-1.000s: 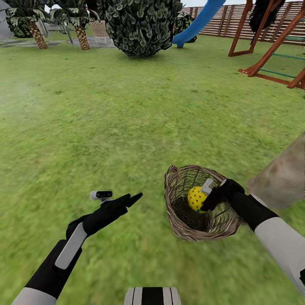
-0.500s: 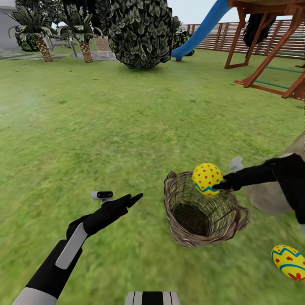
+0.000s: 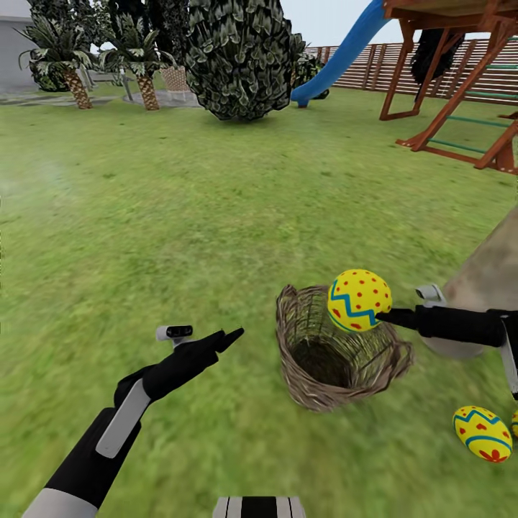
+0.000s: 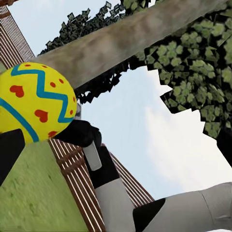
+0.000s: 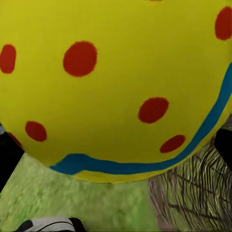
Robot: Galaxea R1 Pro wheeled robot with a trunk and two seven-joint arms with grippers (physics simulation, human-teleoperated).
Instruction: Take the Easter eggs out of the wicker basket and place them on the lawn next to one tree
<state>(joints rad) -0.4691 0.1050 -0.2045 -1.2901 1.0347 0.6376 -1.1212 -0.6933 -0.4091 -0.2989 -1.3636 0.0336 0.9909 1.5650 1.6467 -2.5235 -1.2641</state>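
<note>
On the left of the head view, the left arm reaches forward low over the lawn [image 3: 180,187], its left gripper [image 3: 229,336] carrying nothing, fingers wide apart and pointing forward to the right. Right of it the wicker basket [image 3: 331,378] sits on the grass, nothing visible inside it. The right arm stretches in level from the right edge, the right gripper [image 3: 385,314] clamped on a dotted Easter egg [image 3: 359,299] just above the basket's rim, while another egg [image 3: 482,433] lies on the grass near the grey-brown tree trunk [image 3: 485,277].
</note>
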